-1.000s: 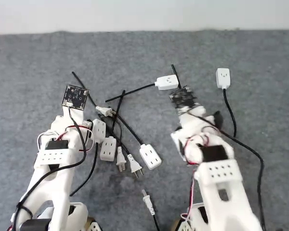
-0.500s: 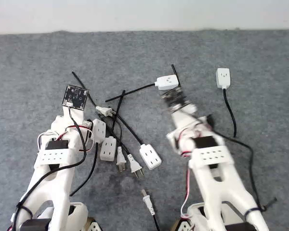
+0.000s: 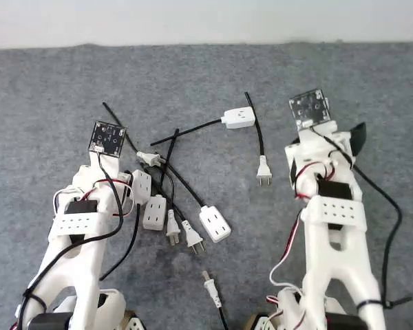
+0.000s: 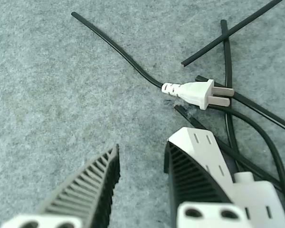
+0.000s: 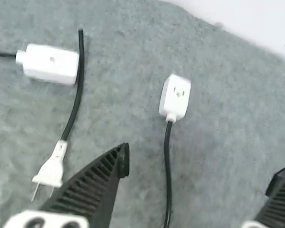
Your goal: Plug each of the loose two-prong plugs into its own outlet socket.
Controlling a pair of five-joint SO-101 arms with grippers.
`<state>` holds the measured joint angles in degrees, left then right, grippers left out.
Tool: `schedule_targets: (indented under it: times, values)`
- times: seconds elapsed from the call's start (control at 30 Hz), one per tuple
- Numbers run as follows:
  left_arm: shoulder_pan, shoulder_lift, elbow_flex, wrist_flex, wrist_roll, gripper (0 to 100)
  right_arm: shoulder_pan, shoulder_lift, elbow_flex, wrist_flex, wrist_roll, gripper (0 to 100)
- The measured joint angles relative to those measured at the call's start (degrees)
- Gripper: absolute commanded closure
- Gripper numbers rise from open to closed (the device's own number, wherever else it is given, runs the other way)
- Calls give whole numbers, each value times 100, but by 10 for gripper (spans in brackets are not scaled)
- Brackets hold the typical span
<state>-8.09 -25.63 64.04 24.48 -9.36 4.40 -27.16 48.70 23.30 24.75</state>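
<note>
On the right, the right claw (image 5: 204, 164) has swung from the middle socket (image 3: 238, 117) to hang released above the far socket (image 5: 175, 97), leaving a plug (image 3: 263, 170) loose between them, unplugged. The left claw (image 4: 143, 149), also released, hovers by a second plug (image 4: 199, 93).

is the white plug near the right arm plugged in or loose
Loose: the white two-prong plug lies on the grey felt, both prongs bare.

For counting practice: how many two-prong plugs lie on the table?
5. Far-left plug; twin plugs mid-table; right plug beside the right arm; near plug at the front edge. Others may be hidden.
</note>
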Motion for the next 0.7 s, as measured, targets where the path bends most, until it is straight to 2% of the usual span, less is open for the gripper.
schedule_targets:
  times: [0.17, 0.3, 0.53, 0.7]
  values:
    - [0, 0, 0, 0, 0, 840, 35, 1011, -1011, -18, 44, 571]
    - [0, 0, 0, 0, 0, 840, 440, 2497, -2549, 53, -123, 571]
    - [0, 0, 0, -53, 0, 840, 1266, 5952, -6629, 1451, -545, 571]
    - [0, 0, 0, -97, 0, 840, 1380, 8571, -9829, 2505, -554, 571]
